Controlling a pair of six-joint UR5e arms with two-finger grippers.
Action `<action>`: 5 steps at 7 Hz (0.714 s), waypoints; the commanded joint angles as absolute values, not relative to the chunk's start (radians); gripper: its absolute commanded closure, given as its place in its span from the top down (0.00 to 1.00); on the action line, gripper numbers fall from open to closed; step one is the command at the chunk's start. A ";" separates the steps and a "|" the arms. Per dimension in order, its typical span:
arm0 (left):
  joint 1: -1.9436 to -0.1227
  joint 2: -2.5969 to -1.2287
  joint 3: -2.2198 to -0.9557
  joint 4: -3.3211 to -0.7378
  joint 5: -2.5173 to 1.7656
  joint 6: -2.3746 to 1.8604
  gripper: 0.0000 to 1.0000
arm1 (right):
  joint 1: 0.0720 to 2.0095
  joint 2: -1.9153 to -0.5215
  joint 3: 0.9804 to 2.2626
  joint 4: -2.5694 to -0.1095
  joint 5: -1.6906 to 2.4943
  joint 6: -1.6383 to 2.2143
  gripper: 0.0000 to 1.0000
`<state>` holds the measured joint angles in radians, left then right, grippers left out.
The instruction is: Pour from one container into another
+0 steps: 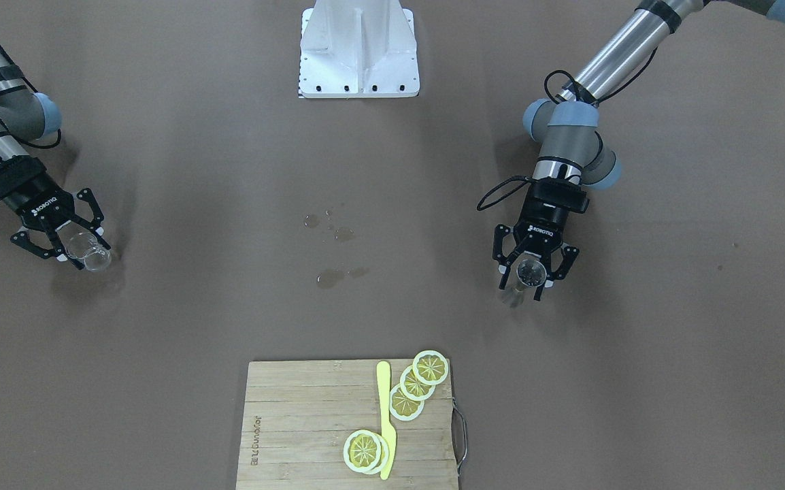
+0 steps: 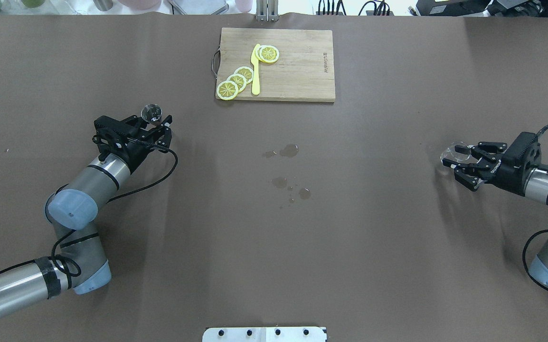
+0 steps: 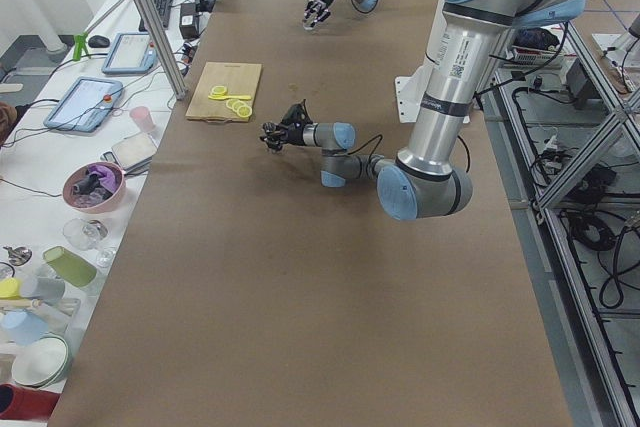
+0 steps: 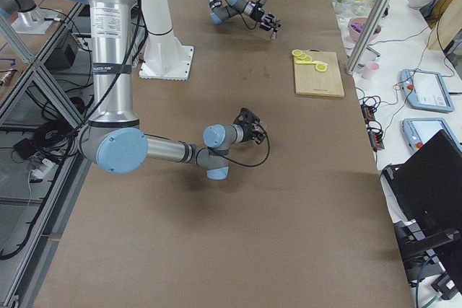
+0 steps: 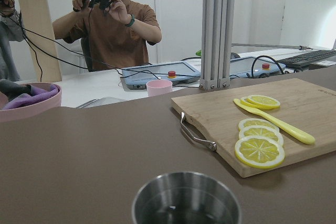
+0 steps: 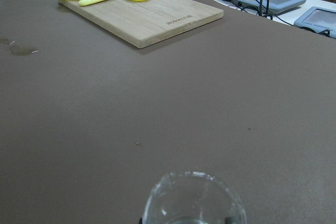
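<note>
A steel cup (image 5: 186, 199) fills the bottom of the left wrist view, something shiny inside it. My left gripper (image 1: 528, 280) is opening around this steel cup (image 1: 530, 272), which stands low on the table on the robot's left side. A clear glass (image 6: 193, 198) sits at the bottom of the right wrist view, with dark finger pads (image 6: 229, 217) against its sides. My right gripper (image 2: 460, 162) is shut on the glass (image 2: 454, 153) at the table's far right. The two cups are far apart, both upright.
Small water puddles (image 2: 289, 150) lie on the brown table between the arms. A wooden cutting board (image 2: 297, 71) holds lemon slices (image 2: 236, 81) and a yellow knife (image 2: 255, 71). A person (image 5: 113, 24) sits beyond the table, near tablets and a pink cup (image 5: 159, 87).
</note>
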<state>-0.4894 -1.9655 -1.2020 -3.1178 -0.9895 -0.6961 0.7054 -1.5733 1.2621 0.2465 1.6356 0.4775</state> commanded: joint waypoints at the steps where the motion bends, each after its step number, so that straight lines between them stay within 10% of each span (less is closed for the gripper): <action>1: -0.489 -1.964 -1.203 -3.120 -0.989 -0.695 0.98 | 0.701 -1.574 1.261 0.242 1.635 0.479 0.26; 5: -0.482 -1.912 -1.307 -3.120 -0.989 -0.695 0.98 | 0.701 -1.572 1.255 0.229 1.634 0.479 0.26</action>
<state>-0.4830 -1.9373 -1.2705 -3.1201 -0.9890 -0.6949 0.7011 -1.5736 1.2552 0.2312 1.6338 0.4786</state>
